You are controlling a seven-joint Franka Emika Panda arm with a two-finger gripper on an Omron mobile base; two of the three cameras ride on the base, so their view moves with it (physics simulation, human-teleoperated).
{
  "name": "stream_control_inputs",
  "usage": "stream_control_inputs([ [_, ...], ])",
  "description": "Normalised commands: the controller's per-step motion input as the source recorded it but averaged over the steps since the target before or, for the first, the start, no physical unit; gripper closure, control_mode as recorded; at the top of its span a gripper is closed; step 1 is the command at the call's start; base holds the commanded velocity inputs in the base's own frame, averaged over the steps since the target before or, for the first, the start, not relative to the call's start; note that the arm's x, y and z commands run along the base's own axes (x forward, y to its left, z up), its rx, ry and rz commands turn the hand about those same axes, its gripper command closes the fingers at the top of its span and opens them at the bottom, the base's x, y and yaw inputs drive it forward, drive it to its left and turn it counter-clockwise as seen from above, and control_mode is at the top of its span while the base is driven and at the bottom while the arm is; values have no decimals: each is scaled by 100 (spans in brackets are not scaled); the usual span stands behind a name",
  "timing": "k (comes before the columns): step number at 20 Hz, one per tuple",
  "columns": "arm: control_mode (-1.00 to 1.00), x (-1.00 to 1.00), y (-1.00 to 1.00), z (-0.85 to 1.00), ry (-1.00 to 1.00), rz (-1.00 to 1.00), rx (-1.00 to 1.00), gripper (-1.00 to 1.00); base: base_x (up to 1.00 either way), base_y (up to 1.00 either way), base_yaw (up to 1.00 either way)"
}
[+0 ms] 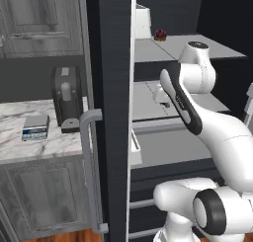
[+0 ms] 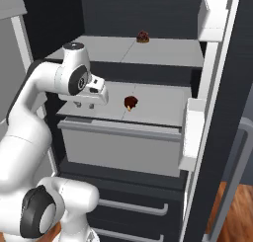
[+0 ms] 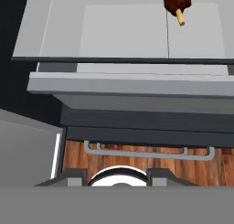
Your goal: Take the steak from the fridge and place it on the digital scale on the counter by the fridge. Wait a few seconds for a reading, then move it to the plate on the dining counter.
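Right base view: fridge (image 2: 217, 112) door open, steak (image 2: 130, 102) on middle shelf (image 2: 158, 112), a second dark lump (image 2: 143, 36) on the shelf above. Gripper (image 2: 85, 105) hangs over the shelf's left part, steak apart to its right, untouched. Fingers' spread: open. Digital scale (image 1: 35, 127) on surface (image 1: 29, 142) beside a black appliance (image 1: 67, 98).
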Motion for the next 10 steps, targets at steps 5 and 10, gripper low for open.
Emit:
stream_control_inputs([
  [5,-100,-5,16,-1,-8,-6,0,-100,0,0,0],
  [10,-100,16,-4,1,-12,-1,0,-100,0,0,0],
])
